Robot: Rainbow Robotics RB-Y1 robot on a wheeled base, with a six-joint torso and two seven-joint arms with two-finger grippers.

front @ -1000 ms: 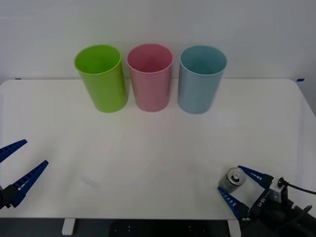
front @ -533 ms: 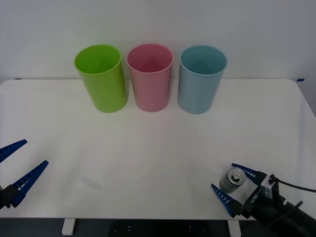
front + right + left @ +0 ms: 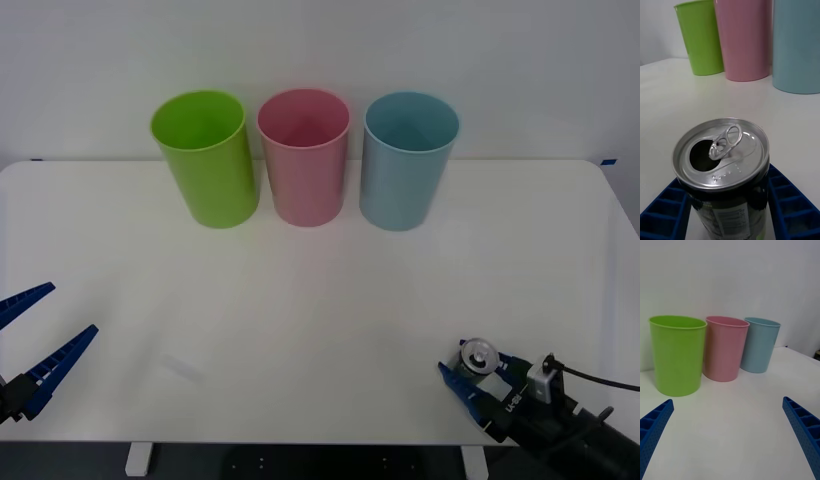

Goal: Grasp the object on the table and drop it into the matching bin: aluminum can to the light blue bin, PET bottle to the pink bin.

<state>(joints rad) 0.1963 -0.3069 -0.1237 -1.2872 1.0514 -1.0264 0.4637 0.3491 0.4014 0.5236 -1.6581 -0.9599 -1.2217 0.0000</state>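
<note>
Aluminum can [image 3: 478, 358] sits at the lower right of the front frame, close to the near edge of the white desk [image 3: 320, 290], and it is the thing I must carry.

Going left to right: my left hand [image 3: 32, 340] waits at the lower left, fingers spread wide, holding nothing. Along the top of the frame stand the lime green bin [image 3: 205, 158], the pink bin [image 3: 303, 155] and the light blue bin [image 3: 405, 160], close together in a row and well apart from the can. My right hand [image 3: 480, 385] is at the lower right, its blue ribbed fingers [image 3: 790, 202] still closing on both sides of the can, which stands upright with its pull-tab [image 3: 727, 140] and open mouth facing up.

The grip is still closing, so I judge finishing the grasp is the step now. After that I should raise the can straight up and keep it level, since the can is open. Then I must clear the light blue rim before letting go, and keep away from the neighbouring pink bin.
</note>
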